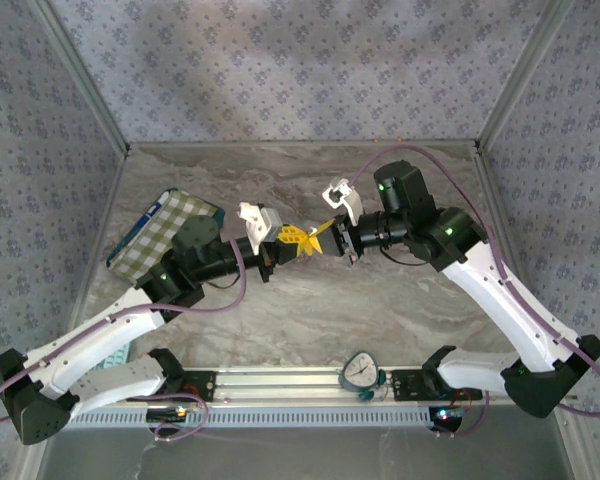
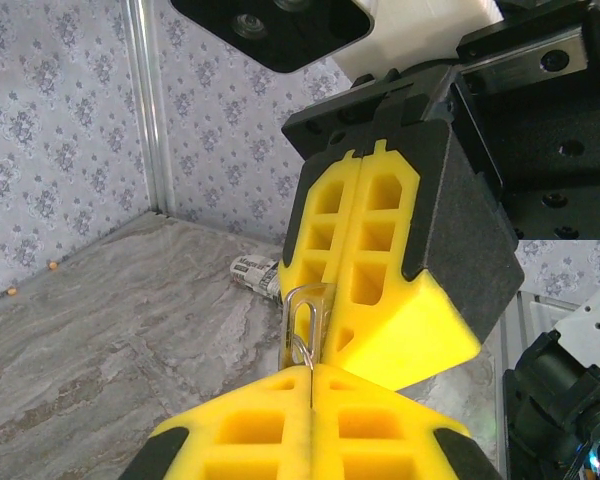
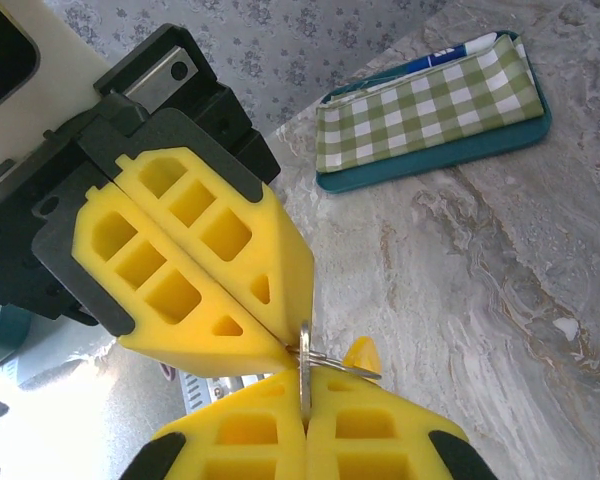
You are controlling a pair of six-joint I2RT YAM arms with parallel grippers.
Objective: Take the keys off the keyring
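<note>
The left tool [image 1: 296, 240] and right tool [image 1: 326, 232] have bright yellow pads in black housings. The keyring [image 2: 308, 318] is silvery and the key [image 3: 363, 355] yellow-orange-headed. The worktop [image 1: 310, 310] is grey-beige with marble veining, the walls [image 1: 280, 60] pale blue-grey with a small floral print, the cloth [image 3: 420, 100] green-and-white checked, and the tray [image 3: 450, 153] teal.

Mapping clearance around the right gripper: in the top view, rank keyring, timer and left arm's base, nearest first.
1. keyring, pinched at the right gripper's tips, mid-table.
2. timer, on the near rail, slightly right of centre.
3. left arm's base, on the near rail, left of centre.
</note>
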